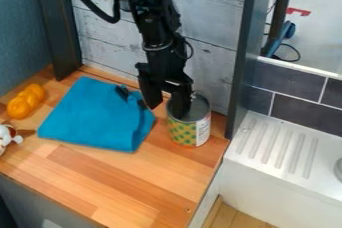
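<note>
I have the end effector (166,106) over the far right part of the wooden table (127,179), its fingers spread, one at the open mouth of the tin can (186,133), the other left of it. I see a blue cloth (97,114) left of the can.

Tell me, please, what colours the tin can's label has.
The tin can's label is yellow and green with a white panel, clearest in the camera view.

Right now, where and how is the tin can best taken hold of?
Probably by its upper wall, from above: the can stands upright and its top looks open, so the pincer could straddle the rim, one finger inside, one outside, toward the blue cloth.
</note>
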Controlling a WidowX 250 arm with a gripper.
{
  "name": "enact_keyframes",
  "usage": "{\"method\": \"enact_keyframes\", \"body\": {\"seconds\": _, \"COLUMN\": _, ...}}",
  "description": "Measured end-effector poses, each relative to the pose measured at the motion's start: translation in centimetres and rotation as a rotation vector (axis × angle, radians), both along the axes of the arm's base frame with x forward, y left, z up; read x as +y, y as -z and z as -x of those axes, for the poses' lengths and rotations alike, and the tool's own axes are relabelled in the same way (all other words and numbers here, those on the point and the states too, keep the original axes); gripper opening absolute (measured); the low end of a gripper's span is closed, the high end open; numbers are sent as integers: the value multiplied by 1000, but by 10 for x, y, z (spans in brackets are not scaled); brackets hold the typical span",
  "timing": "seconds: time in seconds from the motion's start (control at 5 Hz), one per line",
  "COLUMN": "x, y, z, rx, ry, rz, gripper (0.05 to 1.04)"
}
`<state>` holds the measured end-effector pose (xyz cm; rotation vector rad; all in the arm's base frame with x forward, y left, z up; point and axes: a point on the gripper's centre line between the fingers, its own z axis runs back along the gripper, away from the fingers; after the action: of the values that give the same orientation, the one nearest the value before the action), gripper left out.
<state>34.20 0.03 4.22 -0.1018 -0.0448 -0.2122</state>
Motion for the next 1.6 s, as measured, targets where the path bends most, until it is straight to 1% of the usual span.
{"method": "enact_keyframes", "body": {"seconds": 0.2, "x": -7, "y": 3, "z": 19, "rx": 36, "ry": -10, "rz": 8, "gripper": 1001}}
{"method": "enact_keyframes", "body": {"seconds": 0.4, "x": -10, "y": 3, "z": 28, "rx": 55, "ry": -23, "rz": 28, "gripper": 1001}}
{"method": "enact_keyframes", "body": {"seconds": 0.6, "x": -17, "y": 2, "z": 56, "rx": 156, "ry": -33, "rz": 6, "gripper": 1001}}
{"method": "enact_keyframes", "body": {"seconds": 0.8, "x": -14, "y": 1, "z": 90, "rx": 285, "ry": -88, "rz": -36, "gripper": 1001}}
{"method": "enact_keyframes", "body": {"seconds": 1.0, "x": -9, "y": -1, "z": 121, "rx": 404, "ry": -123, "rz": -74, "gripper": 1001}}
{"method": "enact_keyframes", "body": {"seconds": 1.2, "x": -2, "y": -4, "z": 138, "rx": 473, "ry": -136, "rz": -115, "gripper": 1001}}
{"method": "enact_keyframes", "body": {"seconds": 1.4, "x": 7, "y": -4, "z": 140, "rx": 477, "ry": -173, "rz": -110, "gripper": 1001}}
{"method": "enact_keyframes", "body": {"seconds": 1.6, "x": 9, "y": -11, "z": 129, "rx": 425, "ry": -151, "rz": -109, "gripper": 1001}}
